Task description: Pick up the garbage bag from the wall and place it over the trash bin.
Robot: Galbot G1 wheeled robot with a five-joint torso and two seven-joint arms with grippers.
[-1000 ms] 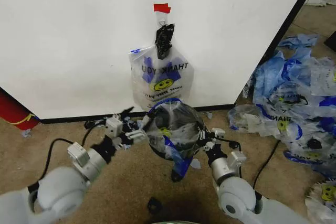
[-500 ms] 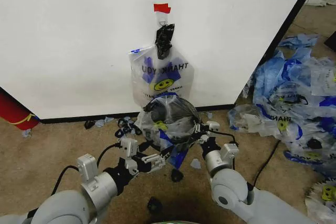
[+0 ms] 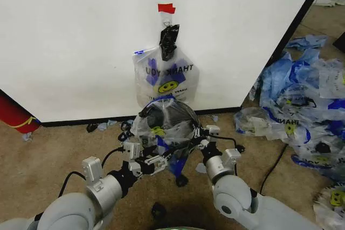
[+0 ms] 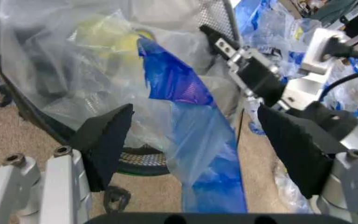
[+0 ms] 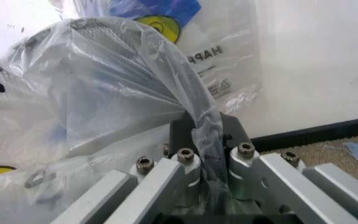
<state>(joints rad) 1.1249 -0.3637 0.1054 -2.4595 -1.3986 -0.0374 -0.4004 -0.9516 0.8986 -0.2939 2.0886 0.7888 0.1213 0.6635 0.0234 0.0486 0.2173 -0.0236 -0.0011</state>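
Brown carpet runs up to the white wall (image 3: pixel 70 41), where another smiley bag (image 3: pixel 164 79) hangs under a red tape piece (image 3: pixel 166 8); crumpled blue bags (image 3: pixel 304 100) litter the floor to the right. The garbage bag (image 3: pixel 161 127) lies draped over the trash bin (image 3: pixel 180 114) just before the wall. The left wrist view shows the left gripper (image 4: pixel 195 135) spread wide around a hanging blue handle, gripping nothing. The right wrist view shows the right gripper (image 5: pixel 207 161) pinched on the clear plastic film.
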